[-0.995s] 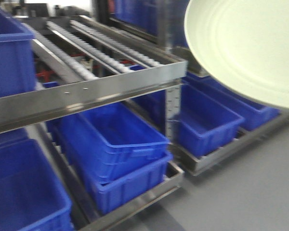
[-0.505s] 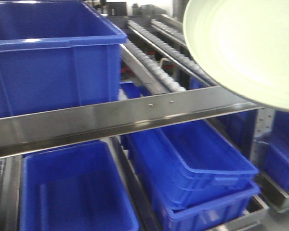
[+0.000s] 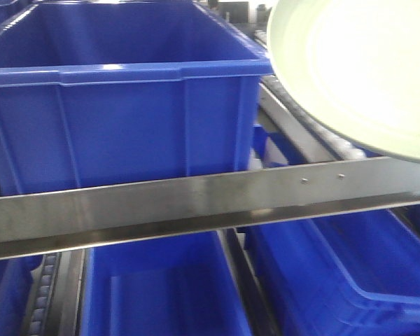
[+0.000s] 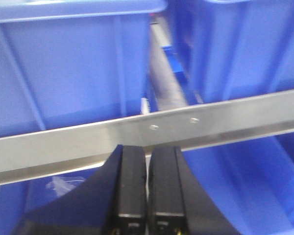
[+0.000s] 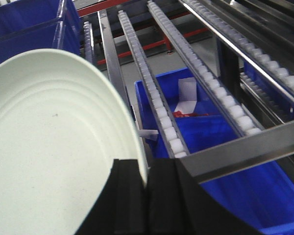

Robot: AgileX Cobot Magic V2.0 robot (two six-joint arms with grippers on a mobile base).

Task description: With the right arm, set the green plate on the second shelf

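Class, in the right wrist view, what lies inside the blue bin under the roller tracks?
In the blue bin seen past the green plate lie white paper and something red. Roller tracks and a steel crossbar cover parts of its floor.

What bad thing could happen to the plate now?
The right gripper pinches the green plate only at its rim, so it might tip or slip out. The plate also seems to hang near the blue bin and above the steel shelf rail, so it could bump either going in.
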